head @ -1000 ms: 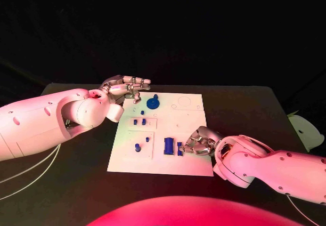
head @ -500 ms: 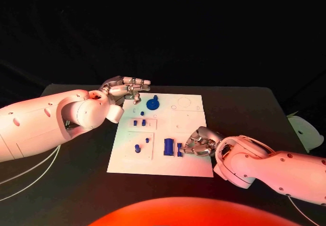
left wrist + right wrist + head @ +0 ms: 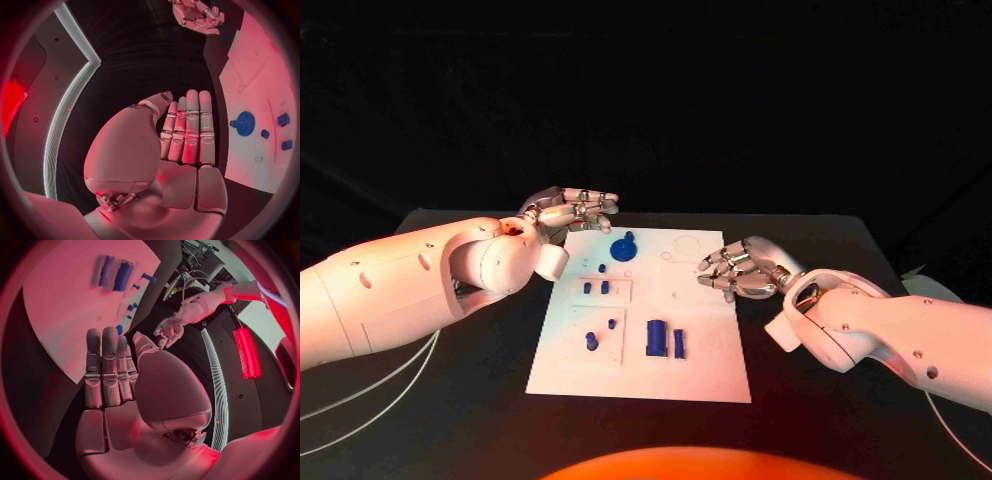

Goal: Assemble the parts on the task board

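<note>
The white task board [image 3: 697, 372] lies mid-table with blue parts on it. A blue gear [image 3: 625, 246] sits near its far edge, small pegs [image 3: 594, 288] stand on its left side, and a blue block [image 3: 656, 337] lies beside a slim blue bar [image 3: 679, 343] toward the near side. My left hand [image 3: 574, 209] hovers at the board's far left corner, its fingers [image 3: 187, 132] straight and holding nothing. My right hand [image 3: 740, 268] hangs over the board's right edge, its fingers [image 3: 107, 367] stretched out and empty. The right wrist view shows the board [image 3: 62, 315], the block [image 3: 122, 275] and the bar [image 3: 105, 270].
Black table [image 3: 848, 240] surrounds the board on all sides. White cables [image 3: 372, 370] trail off my left arm at the table's left. The left wrist view shows the gear [image 3: 244, 122] on the board [image 3: 262, 75] and my right hand [image 3: 197, 12] beyond it.
My right hand has drawn away from the slim blue bar by the block and moved toward the board's far right edge, fingers spread. The left hand has barely moved.
</note>
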